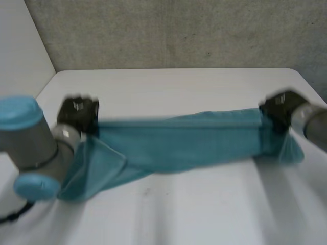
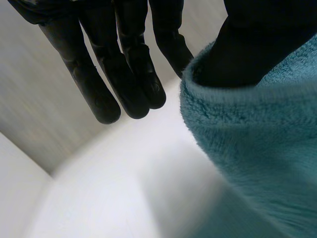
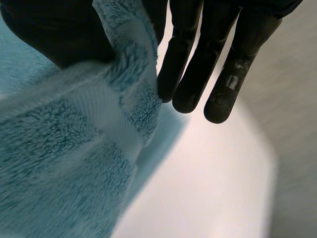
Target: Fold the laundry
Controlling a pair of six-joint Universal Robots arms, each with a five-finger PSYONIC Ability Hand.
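Closest to the viewer, the robot's grey left arm with light-blue caps reaches in over a white counter, and its black left hand pinches one end of a teal towel against the thumb, the other fingers hanging straight and free beside the fluffy cloth. The towel stretches in a long band across the counter to the right hand. That hand pinches the opposite end the same way, thumb pressed into the hemmed edge, remaining fingers straight.
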